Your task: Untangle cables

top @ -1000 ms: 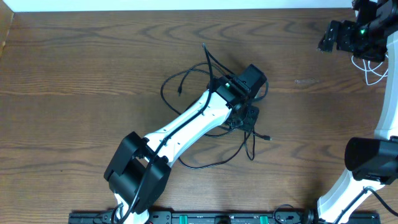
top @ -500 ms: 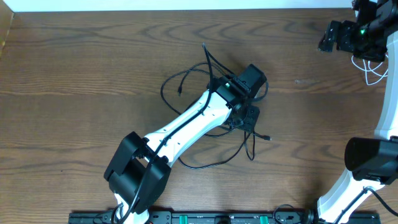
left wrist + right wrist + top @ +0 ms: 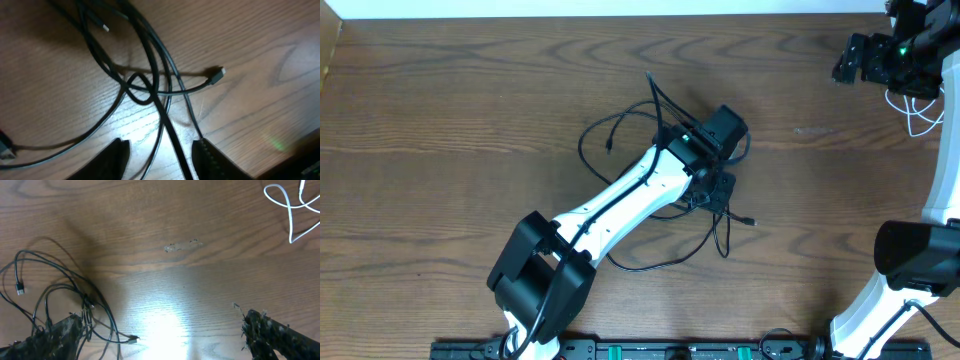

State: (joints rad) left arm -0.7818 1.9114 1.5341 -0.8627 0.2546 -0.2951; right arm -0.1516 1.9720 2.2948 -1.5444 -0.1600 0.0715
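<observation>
Several thin black cables (image 3: 620, 130) lie looped together mid-table. My left gripper (image 3: 718, 190) is low over their right side. In the left wrist view its jaws (image 3: 161, 145) stand apart, open, with two black strands (image 3: 170, 125) running between the fingers (image 3: 117, 157) and touching neither. A small loop (image 3: 140, 90) and a plug end (image 3: 217, 75) lie just ahead. The white cable (image 3: 920, 115) lies curled at the far right, and shows in the right wrist view (image 3: 290, 205) too. My right gripper (image 3: 850, 58) hangs high near it, wide open and empty (image 3: 162, 337).
Another black plug end (image 3: 752, 222) points out at the lower right of the tangle. A long black loop (image 3: 660, 262) trails toward the front edge. The left arm's white link (image 3: 620, 195) crosses over part of the tangle.
</observation>
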